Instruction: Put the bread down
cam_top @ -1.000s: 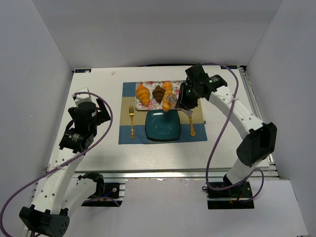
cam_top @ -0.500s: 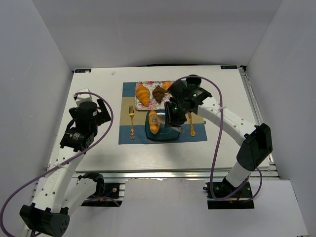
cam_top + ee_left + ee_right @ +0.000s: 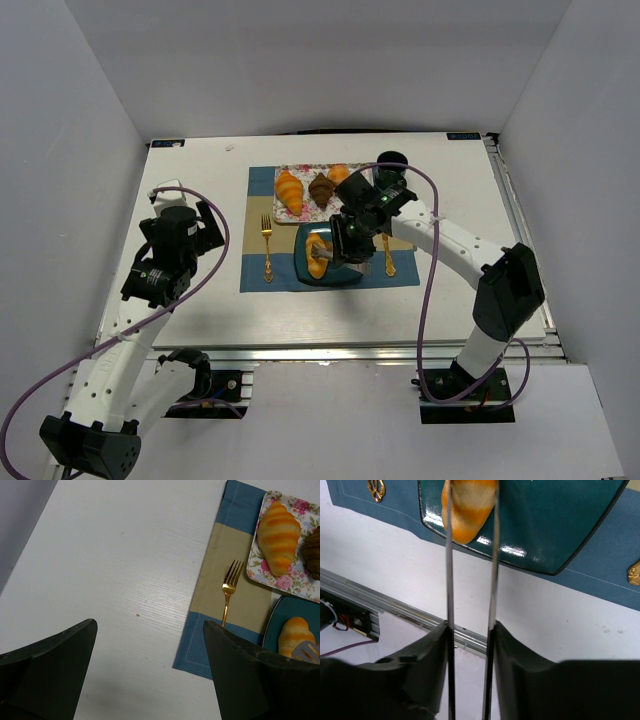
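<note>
One golden-orange croissant [image 3: 318,255] is at the left part of the teal plate [image 3: 305,277], pinched between the tips of metal tongs [image 3: 449,580]. It seems to rest on the plate; it also shows in the right wrist view [image 3: 469,505] and the left wrist view [image 3: 294,635]. My right gripper [image 3: 350,240] is opening, its fingers easing their squeeze on the tongs. The second golden croissant [image 3: 289,192] lies on the floral tray [image 3: 292,582]. My left gripper [image 3: 150,665] is open and empty over bare table, left of the placemat.
A dark brown croissant [image 3: 321,189] and a small orange bun [image 3: 339,174] share the tray behind the plate. A gold fork [image 3: 267,245] lies on the blue-and-tan placemat left of the plate, another gold utensil [image 3: 388,255] to its right. White walls surround the table.
My right arm has carried a golden croissant in the tongs from the tray down onto the teal plate. The left arm has not moved.
</note>
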Robot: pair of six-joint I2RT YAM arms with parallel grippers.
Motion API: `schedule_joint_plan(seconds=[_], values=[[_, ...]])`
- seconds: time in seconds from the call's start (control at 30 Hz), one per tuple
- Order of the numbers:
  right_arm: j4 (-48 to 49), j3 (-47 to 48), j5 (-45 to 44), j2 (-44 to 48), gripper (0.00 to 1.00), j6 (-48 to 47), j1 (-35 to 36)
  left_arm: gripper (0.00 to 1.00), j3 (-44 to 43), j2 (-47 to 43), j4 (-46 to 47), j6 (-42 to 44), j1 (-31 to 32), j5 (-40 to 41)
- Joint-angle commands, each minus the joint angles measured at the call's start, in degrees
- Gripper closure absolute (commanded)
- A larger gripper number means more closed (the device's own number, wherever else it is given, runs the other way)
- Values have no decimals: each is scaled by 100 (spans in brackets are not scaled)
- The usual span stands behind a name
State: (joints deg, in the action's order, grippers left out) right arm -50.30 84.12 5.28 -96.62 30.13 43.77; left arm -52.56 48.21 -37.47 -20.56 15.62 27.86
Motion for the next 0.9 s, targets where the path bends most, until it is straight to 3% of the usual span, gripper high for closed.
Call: schedule_joint_plan(seconds=[0.0,0.03,0.3,0.63,0.87], values=[[188,157,-27,-15,54,37,35,2,-185,-92,-6,17,29,9],[179,184,-36,-15,49,37,44,2,-176,-92,-14,17,29,18],[-58,403,-132,64,41,63,53,2,-167,-92,12,25,29,44],[-559,1238,-492,65,40,107,44,2,-159,-74,21,17,29,27],[-6,2116,-800,-664,40,-332,44,2,-202,-22,-5,25,20,36]])
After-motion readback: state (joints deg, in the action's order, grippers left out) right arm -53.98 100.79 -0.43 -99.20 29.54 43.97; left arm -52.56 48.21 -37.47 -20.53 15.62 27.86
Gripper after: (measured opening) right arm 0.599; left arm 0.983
